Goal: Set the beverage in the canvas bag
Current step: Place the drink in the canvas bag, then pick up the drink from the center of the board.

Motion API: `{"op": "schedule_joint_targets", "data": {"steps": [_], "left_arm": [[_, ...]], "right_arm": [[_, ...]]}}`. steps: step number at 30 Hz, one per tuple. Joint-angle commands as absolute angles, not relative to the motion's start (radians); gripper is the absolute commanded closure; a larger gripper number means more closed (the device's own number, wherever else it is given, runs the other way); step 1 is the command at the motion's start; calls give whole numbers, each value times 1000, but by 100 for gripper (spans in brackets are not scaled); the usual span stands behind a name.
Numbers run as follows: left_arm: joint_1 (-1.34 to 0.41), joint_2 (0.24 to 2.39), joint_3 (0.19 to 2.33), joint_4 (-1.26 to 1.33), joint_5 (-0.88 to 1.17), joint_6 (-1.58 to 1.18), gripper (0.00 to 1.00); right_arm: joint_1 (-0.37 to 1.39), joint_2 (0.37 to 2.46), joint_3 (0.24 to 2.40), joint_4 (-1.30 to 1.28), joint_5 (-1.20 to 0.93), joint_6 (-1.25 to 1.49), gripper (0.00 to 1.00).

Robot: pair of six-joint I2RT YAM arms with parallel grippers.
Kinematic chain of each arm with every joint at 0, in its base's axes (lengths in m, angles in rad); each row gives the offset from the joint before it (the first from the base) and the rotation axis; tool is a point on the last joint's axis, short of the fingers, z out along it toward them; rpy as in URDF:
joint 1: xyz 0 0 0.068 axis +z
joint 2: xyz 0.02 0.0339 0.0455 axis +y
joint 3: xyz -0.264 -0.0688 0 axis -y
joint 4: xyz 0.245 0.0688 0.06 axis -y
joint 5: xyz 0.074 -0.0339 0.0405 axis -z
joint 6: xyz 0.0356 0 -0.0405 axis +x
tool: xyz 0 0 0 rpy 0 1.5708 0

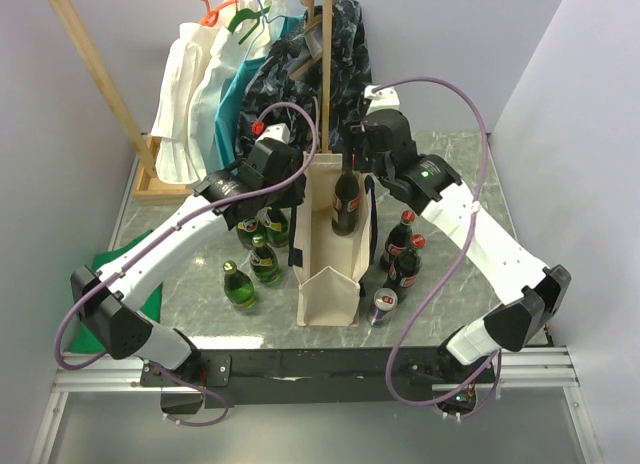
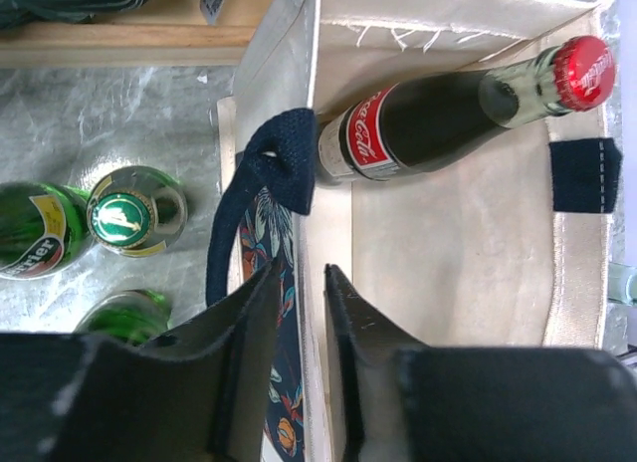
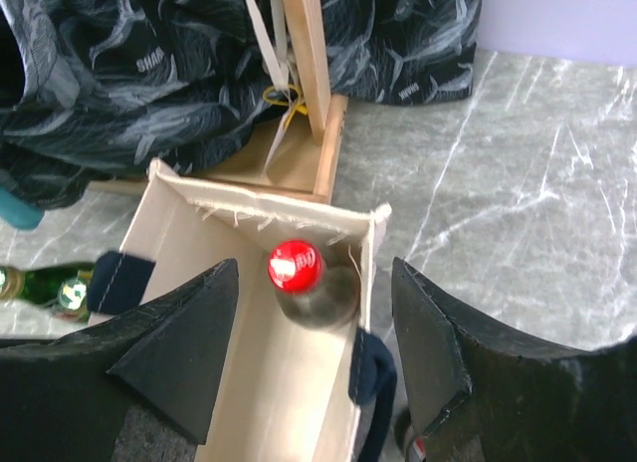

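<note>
Canvas bag (image 1: 328,289) upright on worktop (image 1: 490,174), between the arms. Left tool (image 2: 302,283): jaws narrow, astride the bag's left wall; cannot tell whether they pinch it. Cola bottle (image 1: 346,202) stands inside the bag, far end. Right tool (image 3: 317,275): jaws wide apart above the red cap, clear of it.

The canvas bag (image 1: 330,274) is matt, coarse-woven cream cloth. The bottle (image 1: 346,199) inside it is glossy dark glass with a shiny red metal cap. At twelve o'clock, the rack (image 1: 326,104) is bare pale wood. The table (image 1: 480,169) looks polished, marbled grey.
</note>
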State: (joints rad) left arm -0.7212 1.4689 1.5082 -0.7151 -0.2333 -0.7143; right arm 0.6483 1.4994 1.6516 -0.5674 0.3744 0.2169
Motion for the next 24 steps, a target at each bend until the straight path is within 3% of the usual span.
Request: {"op": "schedule_joint_targets", "data": {"steps": [1, 14, 19, 24], "left_arm": [[-723, 1466, 1568, -693, -235, -680, 67], [-723, 1434, 1579, -726, -336, -627, 39], [-719, 1390, 1536, -747, -440, -612, 24], [-684, 1368, 1490, -767, -460, -598, 21]], "right_arm": [[653, 1430, 1690, -647, 368, 250, 30], [653, 1332, 1577, -690, 350, 295, 30], [653, 1319, 1549, -695, 331, 313, 30], [653, 1318, 1531, -703, 310, 319, 30]]}}
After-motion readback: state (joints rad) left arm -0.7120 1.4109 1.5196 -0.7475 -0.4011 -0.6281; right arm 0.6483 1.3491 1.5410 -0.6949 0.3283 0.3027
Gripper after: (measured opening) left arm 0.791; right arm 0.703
